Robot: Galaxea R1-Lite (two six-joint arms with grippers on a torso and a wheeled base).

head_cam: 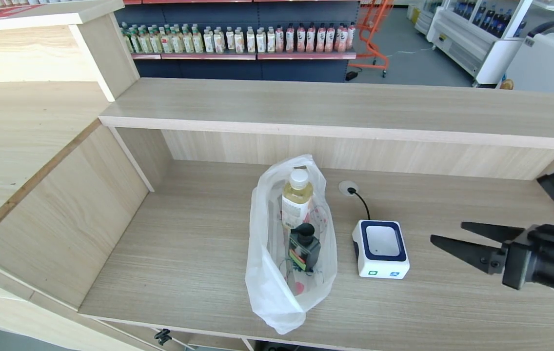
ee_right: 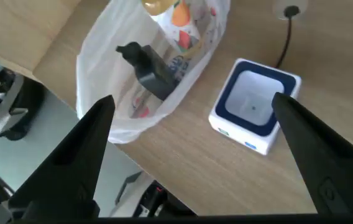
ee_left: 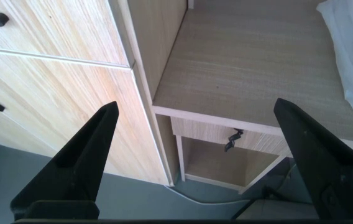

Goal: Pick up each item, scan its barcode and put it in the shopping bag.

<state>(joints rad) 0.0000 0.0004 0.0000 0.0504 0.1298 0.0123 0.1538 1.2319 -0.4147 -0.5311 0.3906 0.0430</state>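
Both goods I can see sit inside the bag [head_cam: 277, 304]: the tea bottle [head_cam: 297, 200] upright at the back and the dark pump bottle [head_cam: 305, 248] in front of it, leaning on the thin plastic. I judge the packing close to finished. The job now is to keep the arms away from what is packed. The bag stands near the middle of the table [head_cam: 184, 253], its mouth slack and open, and the scanner [head_cam: 382, 248] is just beside it on the right, its cable [head_cam: 362, 202] running back to a hole in the top. Any move I make should go high and wide, because a fingertip catching that film would probably pull the bag over and roll the bottles out. I would also stay off the cable. The right claw [head_cam: 446, 232] hangs above the table to the right of the scanner, its fingers spread wide and holding nothing, pointing toward scanner and bag. The left claw [ee_left: 195, 104] is likewise spread and empty, held high off the table's front left corner, looking down at the cabinet front and the floor, apart from the bag.
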